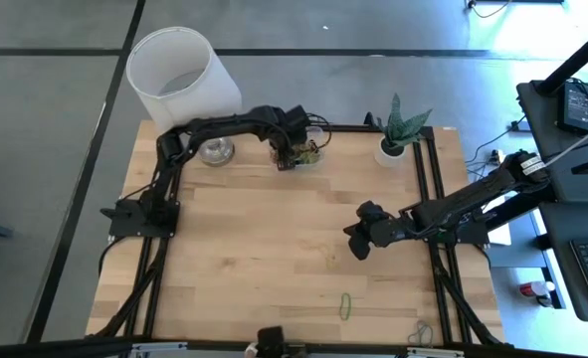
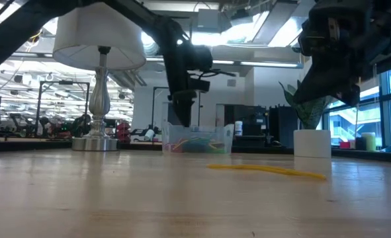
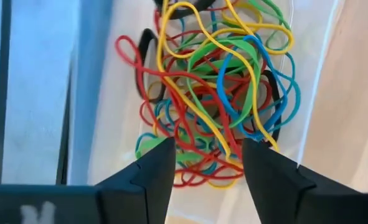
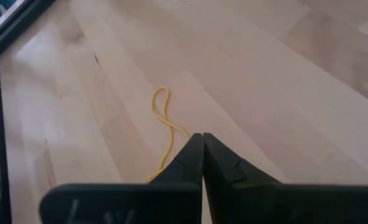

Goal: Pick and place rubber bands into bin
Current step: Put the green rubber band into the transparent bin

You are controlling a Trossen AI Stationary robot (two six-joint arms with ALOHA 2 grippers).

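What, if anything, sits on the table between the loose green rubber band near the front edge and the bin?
Nothing visible lies on the wood between them. The green rubber band lies near the front edge, the bin at the far edge under the open left gripper. The shut right gripper hangs off to the side of that line.

Two dark arms are seen, each with one gripper: the left gripper (image 3: 203,171) and the right gripper (image 4: 202,152). One clear bin (image 1: 299,156) is counted at the far side of the table (image 1: 274,249); the rubber bands (image 3: 212,87) tangled inside it are too many to be counted. Loose on the wood, one green band (image 1: 346,304) and one pale band (image 1: 420,332) are found near the front edge. One lamp (image 1: 179,75) and one potted plant (image 1: 398,134) are counted.
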